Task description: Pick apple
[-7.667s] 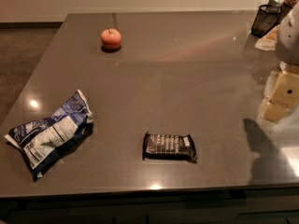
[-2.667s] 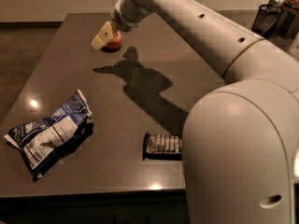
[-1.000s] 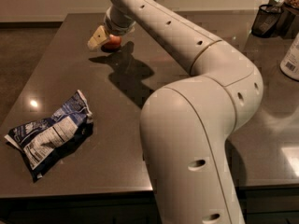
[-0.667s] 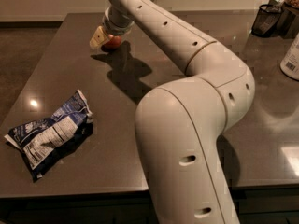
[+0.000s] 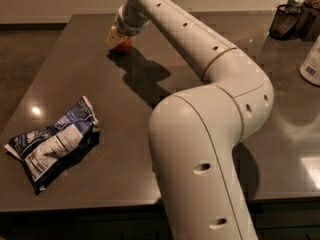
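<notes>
The apple [image 5: 123,44] is small and reddish-orange and sits on the dark table [image 5: 165,74] near its far left part. My gripper [image 5: 116,36] is down at the apple, its pale tip over the apple's left top side, so only part of the fruit shows. My white arm [image 5: 200,44] reaches from the front right across the table to it. The arm's shadow lies just in front of the apple.
A crumpled blue and white chip bag [image 5: 55,145] lies at the front left. A black mesh basket [image 5: 285,20] and a white bottle [image 5: 313,58] stand at the far right. My arm's bulky lower link [image 5: 200,174] blocks the front middle of the table.
The gripper stays at the apple, shifted very slightly right. The arm's elbow and lower link have swung a little to the right. The apple has not visibly moved.
</notes>
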Tool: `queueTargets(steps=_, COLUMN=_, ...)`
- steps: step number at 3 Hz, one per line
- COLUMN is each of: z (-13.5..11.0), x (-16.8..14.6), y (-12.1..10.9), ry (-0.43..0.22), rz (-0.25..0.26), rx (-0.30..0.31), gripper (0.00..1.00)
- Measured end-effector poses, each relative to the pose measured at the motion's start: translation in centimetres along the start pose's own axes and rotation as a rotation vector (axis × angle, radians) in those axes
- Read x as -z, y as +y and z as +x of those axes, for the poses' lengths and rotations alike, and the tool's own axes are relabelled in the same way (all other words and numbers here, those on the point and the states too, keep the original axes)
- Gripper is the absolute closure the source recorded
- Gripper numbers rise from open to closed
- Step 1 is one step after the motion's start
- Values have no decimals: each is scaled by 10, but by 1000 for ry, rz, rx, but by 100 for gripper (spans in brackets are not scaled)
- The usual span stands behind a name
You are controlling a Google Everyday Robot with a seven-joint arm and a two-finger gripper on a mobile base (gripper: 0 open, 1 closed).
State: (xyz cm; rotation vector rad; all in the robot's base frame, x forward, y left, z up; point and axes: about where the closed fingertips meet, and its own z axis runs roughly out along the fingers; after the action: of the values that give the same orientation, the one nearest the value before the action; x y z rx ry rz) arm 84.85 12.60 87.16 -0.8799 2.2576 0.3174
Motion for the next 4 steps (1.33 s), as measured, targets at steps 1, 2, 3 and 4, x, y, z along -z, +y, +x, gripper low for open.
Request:
queueTargets(steps=1, z=3, x=17, y=-6, ry=-17, rz=-30, rx=-5, gripper=87)
queueTargets(steps=2, z=5, x=46, y=-12, ry=-31, rz=-63, rx=5, gripper=100)
queueTargets(steps=3, z=10, x=87, y=-17, ry=-39, rz=-108, rx=37, gripper=100)
queueTargets(steps=4, z=26, x=139, y=-22, ry=-32, rz=-164, rx=87, gripper=100)
